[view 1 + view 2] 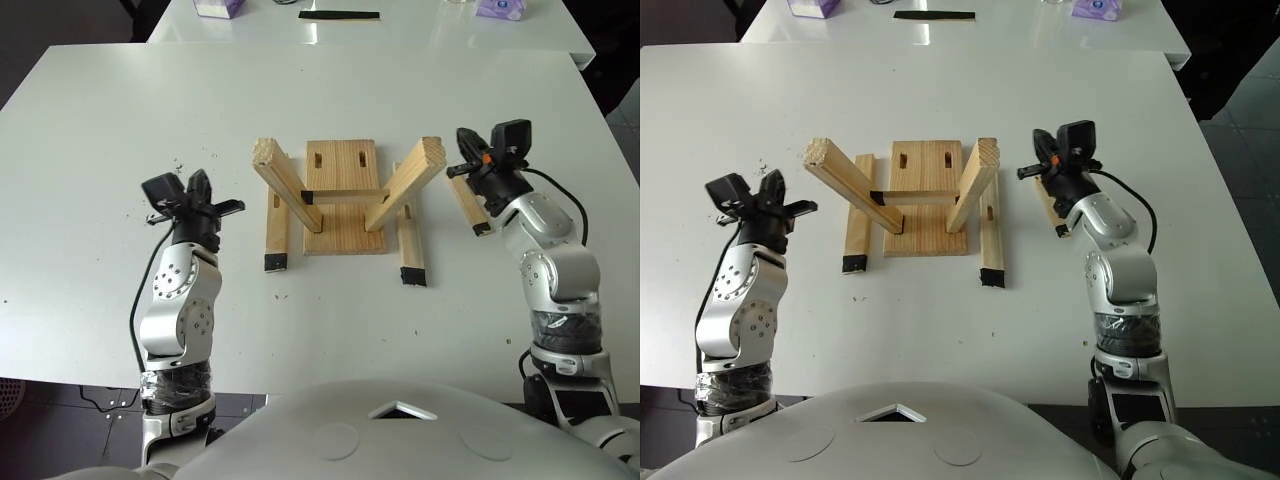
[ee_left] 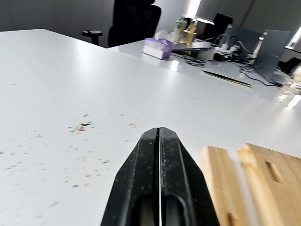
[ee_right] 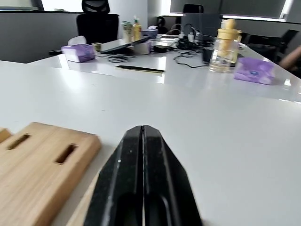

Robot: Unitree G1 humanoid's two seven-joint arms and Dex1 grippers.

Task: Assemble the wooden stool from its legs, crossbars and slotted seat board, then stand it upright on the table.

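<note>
Left gripper [image 2: 160, 135]: clenched on nothing, the fingers pressed flat together. It is held above the table [image 1: 100, 120] to the left of the parts and well apart from them, and is on the move.
Right gripper [image 3: 143, 133]: likewise clenched and empty. It is held to the right of the parts, just above a loose leg.
Loose leg [image 1: 467, 205]: laid flat, black foot toward the robot. Being nearest the right gripper, it is judged the likely next pick.
Frame [image 1: 345, 196]: two legs joined by a crossbar, propped tilted on the board with the legs splayed up and outward. Whether the lower ends are seated in slots cannot be told.
Flat legs: one [image 1: 277, 232] is laid just beside the board's left edge and one [image 1: 410, 245] by its right edge, feet toward the robot, judged to be staged within reach of either arm.
Board [image 1: 340, 165]: flat on the table at the centre. Two slots at its far end are seen open, so that legs can be pushed in from above.
Stage: judged partly assembled, with nothing stood upright yet.
</note>
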